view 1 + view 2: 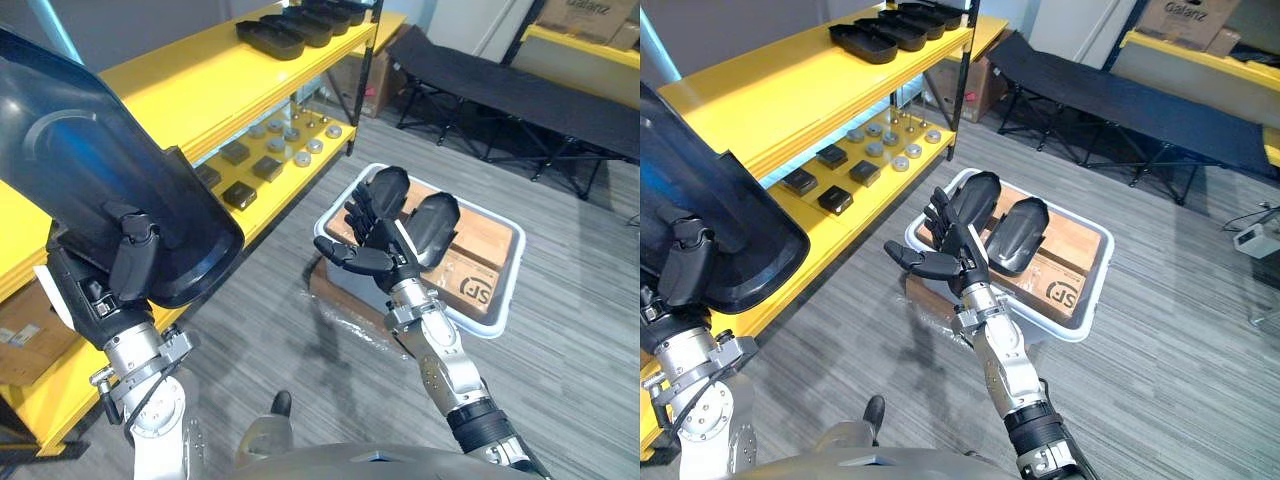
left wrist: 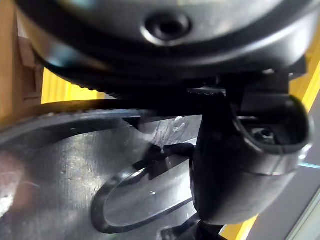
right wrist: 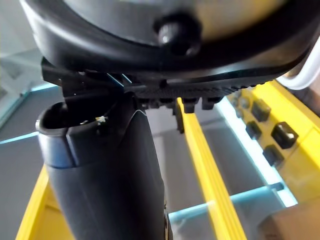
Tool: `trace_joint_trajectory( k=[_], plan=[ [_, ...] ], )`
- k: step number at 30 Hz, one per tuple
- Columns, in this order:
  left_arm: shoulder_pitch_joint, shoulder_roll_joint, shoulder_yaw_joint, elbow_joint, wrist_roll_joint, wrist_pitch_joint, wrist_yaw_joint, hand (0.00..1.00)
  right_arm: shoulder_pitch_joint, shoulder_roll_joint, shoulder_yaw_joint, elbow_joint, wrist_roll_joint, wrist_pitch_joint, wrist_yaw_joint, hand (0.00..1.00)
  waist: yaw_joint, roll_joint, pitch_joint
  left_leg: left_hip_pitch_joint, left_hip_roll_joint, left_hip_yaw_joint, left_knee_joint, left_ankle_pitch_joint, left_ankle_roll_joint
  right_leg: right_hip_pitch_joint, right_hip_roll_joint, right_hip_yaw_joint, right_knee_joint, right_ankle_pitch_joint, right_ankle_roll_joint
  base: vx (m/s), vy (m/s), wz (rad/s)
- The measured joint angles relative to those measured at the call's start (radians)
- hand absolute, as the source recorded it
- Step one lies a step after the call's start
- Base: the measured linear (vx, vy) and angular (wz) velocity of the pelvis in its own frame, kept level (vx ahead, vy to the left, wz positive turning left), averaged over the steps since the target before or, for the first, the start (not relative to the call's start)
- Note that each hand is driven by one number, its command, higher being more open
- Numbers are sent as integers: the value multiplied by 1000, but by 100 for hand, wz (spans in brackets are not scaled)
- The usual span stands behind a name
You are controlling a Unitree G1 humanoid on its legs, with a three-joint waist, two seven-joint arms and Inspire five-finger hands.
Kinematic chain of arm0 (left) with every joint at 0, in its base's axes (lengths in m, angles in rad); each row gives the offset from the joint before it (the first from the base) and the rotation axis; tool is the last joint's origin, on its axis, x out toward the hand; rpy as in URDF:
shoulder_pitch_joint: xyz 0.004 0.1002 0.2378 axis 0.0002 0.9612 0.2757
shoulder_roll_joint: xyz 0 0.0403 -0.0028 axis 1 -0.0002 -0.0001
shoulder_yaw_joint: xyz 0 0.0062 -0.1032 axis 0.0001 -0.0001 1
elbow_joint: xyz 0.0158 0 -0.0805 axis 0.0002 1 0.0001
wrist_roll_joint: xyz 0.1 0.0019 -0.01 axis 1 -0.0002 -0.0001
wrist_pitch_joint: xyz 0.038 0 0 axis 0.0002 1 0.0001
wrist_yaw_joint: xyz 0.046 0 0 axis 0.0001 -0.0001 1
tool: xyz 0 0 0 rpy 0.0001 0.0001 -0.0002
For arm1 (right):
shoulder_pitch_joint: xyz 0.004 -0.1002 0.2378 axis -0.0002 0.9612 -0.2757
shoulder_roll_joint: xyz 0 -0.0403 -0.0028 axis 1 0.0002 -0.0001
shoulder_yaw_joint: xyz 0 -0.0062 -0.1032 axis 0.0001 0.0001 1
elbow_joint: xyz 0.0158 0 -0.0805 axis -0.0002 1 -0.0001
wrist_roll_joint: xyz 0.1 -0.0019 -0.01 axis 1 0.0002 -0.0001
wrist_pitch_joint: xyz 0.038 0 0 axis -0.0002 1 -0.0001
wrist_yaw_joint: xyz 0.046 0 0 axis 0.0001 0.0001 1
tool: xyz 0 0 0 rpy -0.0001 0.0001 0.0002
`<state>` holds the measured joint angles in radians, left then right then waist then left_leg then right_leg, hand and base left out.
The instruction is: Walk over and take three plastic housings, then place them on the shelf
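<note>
We see the left hand (image 1: 130, 262) clamped on a large black housing (image 1: 100, 170), its thumb pressed over the lower rim while the shell rises above and ahead of the hand. Just beyond that hand stands the yellow shelf (image 1: 200, 75). A row of black housings (image 1: 300, 25) lies on the far end of its top board, and small metal parts (image 1: 270, 150) and dark blocks sit on the lower board. The right hand (image 1: 945, 255) is raised with its fingers spread straight and its thumb out to the side, holding nothing. Directly behind it sits a white bin (image 1: 505, 290) on the grey plank floor (image 1: 560, 380). Two more housings (image 1: 438, 225) rest in the bin on cardboard boxes (image 1: 480, 255). Well past the bin stands a black folding cot (image 1: 520, 90).
</note>
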<state>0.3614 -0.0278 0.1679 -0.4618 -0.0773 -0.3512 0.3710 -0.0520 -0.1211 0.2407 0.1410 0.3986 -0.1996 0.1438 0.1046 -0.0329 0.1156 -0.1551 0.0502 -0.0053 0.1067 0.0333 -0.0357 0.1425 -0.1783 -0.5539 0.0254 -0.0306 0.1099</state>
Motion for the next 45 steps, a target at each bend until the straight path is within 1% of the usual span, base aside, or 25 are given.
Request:
trace_joint_trajectory(
  k=[4,7,8,10,11,12,13,14,15,18,21,23,27,31,32,33,34,35,36,37,38,39,41,43,45],
  plan=[
    [0,0,-6,0,-2,0,-44,0,23,3,-33,0,-21,13,-7,100,1,7,4,39,-11,1,-143,83,3,-4,-15,-48,23,-29,-3,21,9,43],
    [-4,4,-19,8,-21,-1,-83,0,46,8,-37,-22,-37,13,-15,100,-3,8,6,44,-25,-30,-170,98,4,-33,-43,-32,120,-73,-13,61,10,47],
    [-25,21,-49,46,-35,-4,-119,0,82,4,-56,-50,-39,14,-31,100,-19,24,16,57,-31,-80,-161,99,6,-57,-57,83,237,-85,-32,100,39,81],
    [-47,57,-79,84,-35,-7,-153,0,109,7,-76,-67,-39,14,-52,100,-38,26,17,68,-37,-128,-162,107,17,-104,-65,199,386,-96,-47,100,-13,95],
    [-63,77,-103,108,-35,-14,-172,0,132,15,-96,-90,-37,13,-59,100,-60,28,22,67,-40,-169,-166,113,21,-134,-59,270,442,-145,-48,77,-82,90],
    [-68,86,-110,114,-35,-15,-178,0,142,20,-101,-103,-37,13,-61,100,-64,15,20,67,-49,-176,-169,116,20,-138,-57,293,426,-160,-50,72,-119,67],
    [-72,102,-113,118,-34,-18,-183,0,149,21,-103,-117,-40,9,-56,100,-61,-19,13,63,-74,-173,-168,121,13,-136,-68,302,390,-173,-46,66,-105,14],
    [-76,100,-115,122,-35,-18,-178,0,145,21,-111,-117,-41,6,-46,100,-53,-24,11,56,-75,-163,-166,125,7,-122,-65,306,346,-177,-36,46,-102,-10],
    [-76,100,-116,121,-34,-18,-177,0,144,21,-114,-117,-41,5,-44,100,-50,-19,14,50,-74,-155,-164,126,5,-120,-62,306,324,-176,-34,0,-76,-30],
    [-80,103,-122,121,-34,-18,-150,0,156,16,-115,-117,-40,4,-40,100,-56,5,25,28,-74,-124,-164,131,1,-107,-56,310,225,-175,5,-58,-56,-32],
    [-83,104,-129,120,-30,-18,-129,0,185,8,-126,-117,-40,4,-37,100,-81,14,28,28,-60,-118,-183,129,-7,-102,-40,310,195,-170,13,-74,-45,-9],
    [-83,103,-139,120,-31,-18,-111,0,207,9,-135,-117,-37,4,-28,100,-83,16,29,22,-51,-117,-170,126,-13,-104,-32,311,199,-171,12,-63,-41,-2],
    [-78,94,-130,115,-31,-18,-81,0,202,13,-130,-117,-37,3,-11,100,-72,22,52,-40,-45,-85,-8,43,-16,-104,-32,314,229,-184,11,-55,5,-4],
    [-70,55,-101,102,-33,-17,-69,0,196,21,-113,-117,-37,-1,-3,100,-51,25,79,-98,-33,-15,198,-60,-2,-80,-60,292,281,-252,3,-39,44,20],
    [-54,48,-87,75,-36,-17,-72,0,191,21,-112,-117,-37,-3,-3,100,-47,16,85,-129,-26,14,295,-104,26,-65,-64,282,283,-266,-6,21,105,34],
    [-40,44,-78,58,-37,-17,-74,0,191,21,-110,-118,-37,-4,-4,100,-40,17,84,-138,-24,31,339,-137,36,-53,-64,279,282,-274,-11,95,125,20],
    [-18,44,-58,28,-37,-17,-77,0,198,29,-108,-118,-37,-4,-12,100,-23,17,80,-137,-32,42,370,-196,28,-23,-66,279,290,-294,-35,215,95,20],
    [-5,41,-30,6,-38,-18,-77,0,200,32,-104,-119,-37,-5,-28,100,-24,3,74,-136,-48,24,377,-216,38,-59,-81,295,396,-276,-55,245,86,30],
    [-6,40,-18,2,-40,-18,-76,0,197,35,-101,-119,-37,-5,-34,100,-24,2,74,-137,-62,9,374,-217,46,-103,-89,317,483,-243,-55,294,131,70],
    [-7,50,-2,0,-41,-16,-76,0,198,49,-102,-118,-37,-5,-48,100,-35,2,74,-125,-72,-31,340,-204,61,-180,-92,348,615,-211,-82,284,116,94],
    [-9,62,5,0,-41,-14,-73,0,197,55,-102,-118,-39,-5,-51,100,-45,8,79,-98,-83,-63,301,-193,77,-208,-78,358,634,-238,-76,296,106,93],
    [-9,63,11,1,-43,-14,-70,0,193,55,-102,-118,-40,-5,-49,100,-45,4,77,-78,-86,-79,283,-191,80,-216,-71,362,623,-249,-78,237,6,67],
    [-17,67,32,6,-75,-14,-54,0,187,54,-118,-122,-42,-11,-40,100,-51,27,70,-13,-90,-134,222,-191,82,-269,-17,385,523,-264,-82,319,12,61],
    [-51,73,34,32,-75,-15,-36,0,196,49,-146,-160,-42,-11,-40,100,-64,43,58,-2,-89,-183,214,-190,70,-337,31,490,478,-260,-75,338,-49,87],
    [-86,87,31,76,-76,-15,-17,0,203,46,-190,-214,-41,-12,-41,100,-101,60,58,34,-93,-274,214,-204,43,-377,74,645,408,-227,-22,347,-174,132]
  ],
)
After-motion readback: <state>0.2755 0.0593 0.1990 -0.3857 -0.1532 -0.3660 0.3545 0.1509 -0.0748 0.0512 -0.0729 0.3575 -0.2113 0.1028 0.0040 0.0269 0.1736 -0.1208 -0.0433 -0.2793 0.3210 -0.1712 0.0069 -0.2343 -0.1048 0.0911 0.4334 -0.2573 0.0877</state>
